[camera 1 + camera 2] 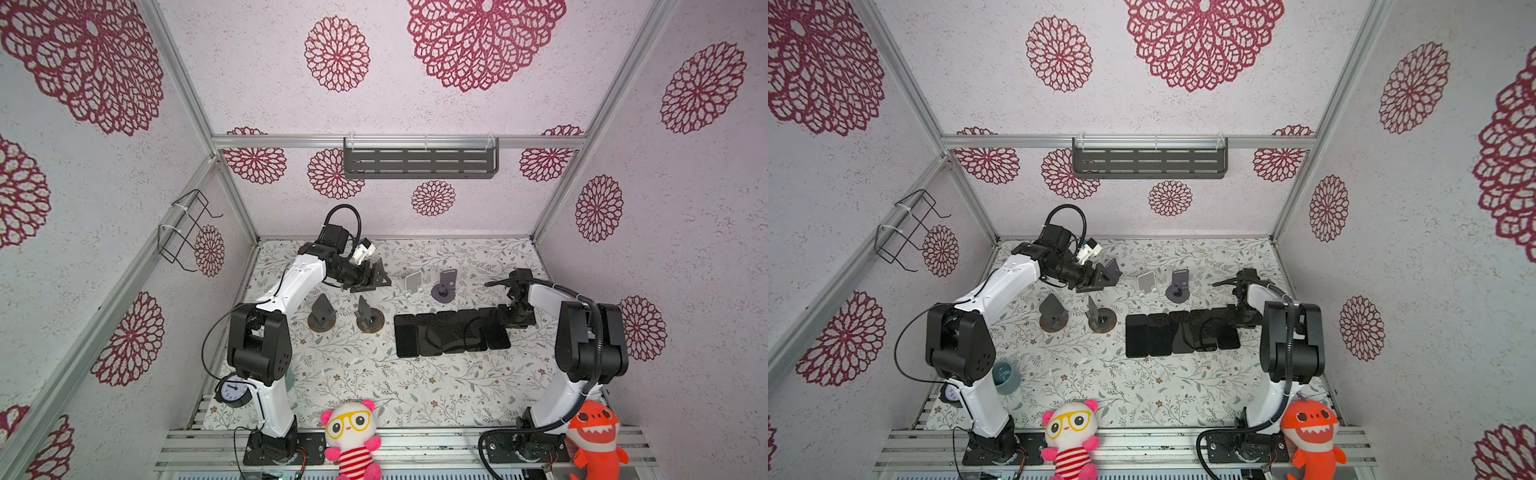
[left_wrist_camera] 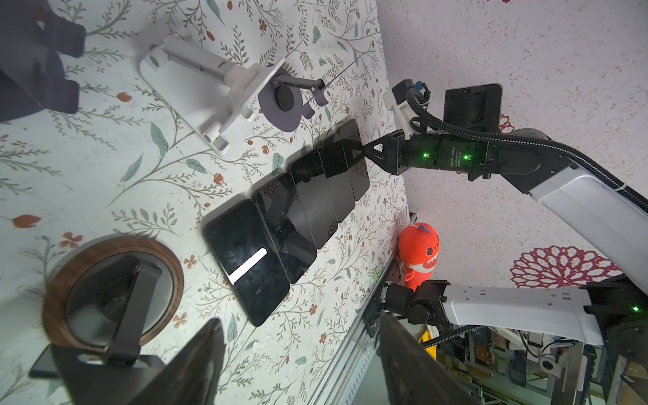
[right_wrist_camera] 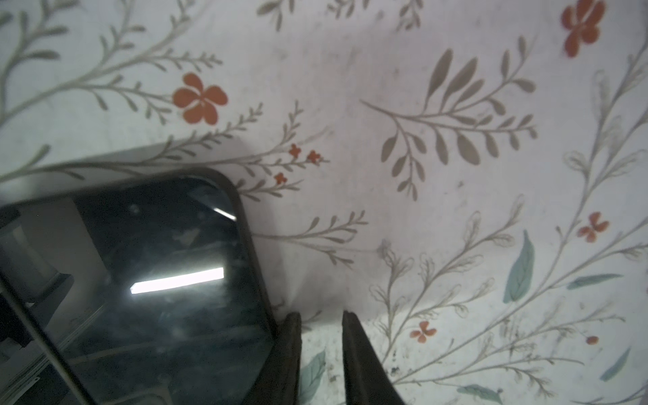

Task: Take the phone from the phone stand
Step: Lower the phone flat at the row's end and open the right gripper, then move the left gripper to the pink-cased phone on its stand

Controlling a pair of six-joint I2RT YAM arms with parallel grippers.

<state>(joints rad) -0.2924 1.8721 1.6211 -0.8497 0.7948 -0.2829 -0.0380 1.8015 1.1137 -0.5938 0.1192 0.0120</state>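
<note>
No phone is seen on any stand. A row (image 1: 449,334) of five is laid flat on the desk (image 1: 374,382), in front of the white stand (image 1: 413,284). The end phone (image 3: 157,280), farthest right of that stand, is flanked at its corner by the right tool (image 3: 321,315), slightly parted and empty. The left tool (image 2: 299,321) is spread wide, empty, left of the stand. The phone is judged stiff, light, slick and breakable, and best taken across its long edges.

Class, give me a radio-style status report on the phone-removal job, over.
Left gripper open, empty. Right gripper slightly open, empty, beside end phone. Five phones flat in a row; white stand bare; nothing blocking.
</note>
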